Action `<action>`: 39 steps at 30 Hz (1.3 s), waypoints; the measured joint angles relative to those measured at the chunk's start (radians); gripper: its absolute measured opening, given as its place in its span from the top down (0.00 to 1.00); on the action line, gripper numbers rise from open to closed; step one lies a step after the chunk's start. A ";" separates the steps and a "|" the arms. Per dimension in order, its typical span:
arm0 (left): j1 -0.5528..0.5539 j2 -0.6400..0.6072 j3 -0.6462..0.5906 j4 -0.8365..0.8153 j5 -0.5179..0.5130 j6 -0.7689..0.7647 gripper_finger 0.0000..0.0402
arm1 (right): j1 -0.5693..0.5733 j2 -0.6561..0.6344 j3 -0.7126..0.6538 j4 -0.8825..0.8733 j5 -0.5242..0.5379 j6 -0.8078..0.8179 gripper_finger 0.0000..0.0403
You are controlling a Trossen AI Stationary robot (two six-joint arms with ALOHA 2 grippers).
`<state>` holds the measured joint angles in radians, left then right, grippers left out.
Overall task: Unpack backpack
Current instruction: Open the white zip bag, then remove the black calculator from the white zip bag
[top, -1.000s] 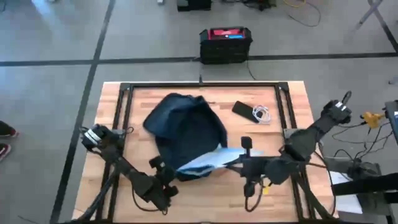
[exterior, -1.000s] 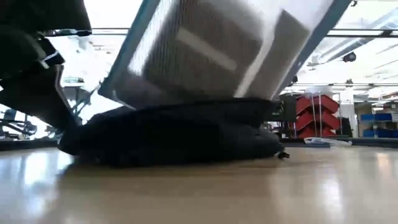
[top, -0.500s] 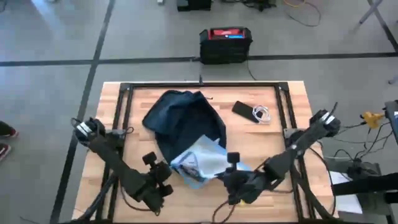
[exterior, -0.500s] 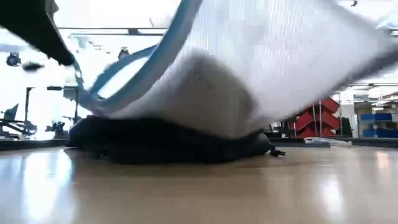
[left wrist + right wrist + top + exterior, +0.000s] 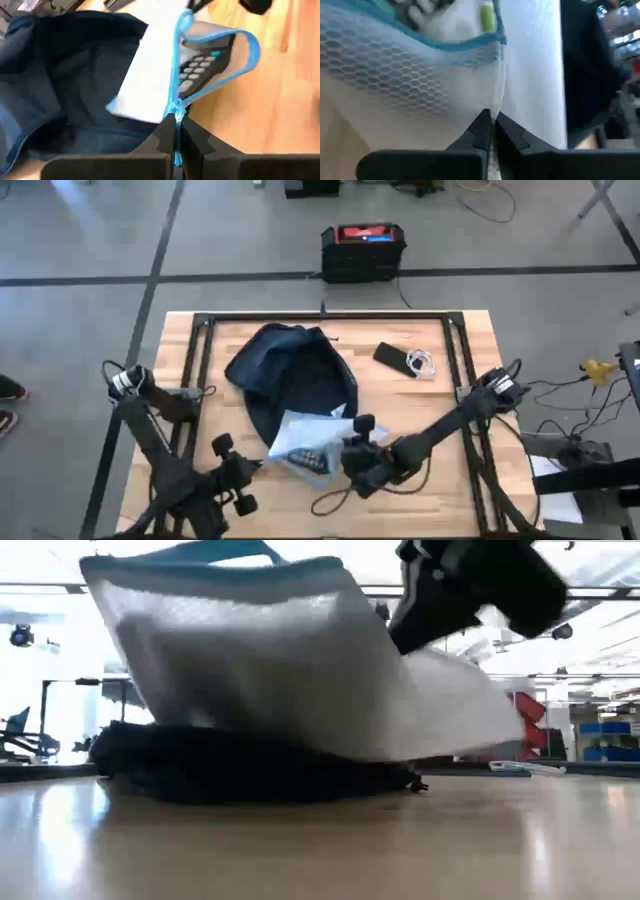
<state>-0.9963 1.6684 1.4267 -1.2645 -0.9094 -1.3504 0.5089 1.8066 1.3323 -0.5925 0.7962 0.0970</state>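
Note:
The dark navy backpack (image 5: 295,375) lies flat on the table, its open mouth toward the near edge; it also shows in the low view (image 5: 250,768) and the left wrist view (image 5: 60,75). A white mesh pouch (image 5: 305,442) with blue zip trim, holding a dark calculator (image 5: 200,65), hangs between both grippers just over the backpack's mouth (image 5: 280,670). My left gripper (image 5: 248,470) is shut on the pouch's left end, my right gripper (image 5: 352,455) on its right end. My left gripper pinches the pouch's blue zip edge at its corner (image 5: 176,131) between both fingers, slanting down from the table's near left. The pouch stands open beyond the fingers, lifted off the table. My right gripper pinches the mesh wall at a side seam (image 5: 494,112) between both fingertips, coming from the table's right. The pouch is held up above the table (image 5: 420,690); whether its lower edge brushes the backpack, I cannot tell.
A dark phone (image 5: 392,358) and a coiled white cable (image 5: 422,364) lie on the table's far right. A black frame (image 5: 330,315) rims the work area. A black box with a red top (image 5: 362,246) stands on the floor beyond. A person's shoe (image 5: 8,390) shows at the left.
Both grippers have moved slightly left, the left one rising and the right one dropping, keeping their holds. The pouch has been lifted at its left end. In the low view it has swung from tilted to nearly level. The backpack stayed on the table.

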 joint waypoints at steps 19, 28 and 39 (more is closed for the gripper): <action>0.182 -0.051 0.032 -0.186 -0.168 0.025 1.00 | -0.246 -0.331 0.039 -0.021 -0.271 -0.186 0.71; 0.205 -0.055 0.020 -0.177 -0.170 0.025 1.00 | -0.203 -0.353 0.056 0.052 -0.334 -0.151 0.47; 0.205 -0.055 0.020 -0.141 -0.168 0.025 1.00 | -0.108 -0.096 0.095 0.262 -0.491 -0.183 0.41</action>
<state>-0.7918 1.6131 1.4464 -1.4059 -1.0777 -1.3250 0.4005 1.7101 1.4274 -0.3303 0.3053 -0.0862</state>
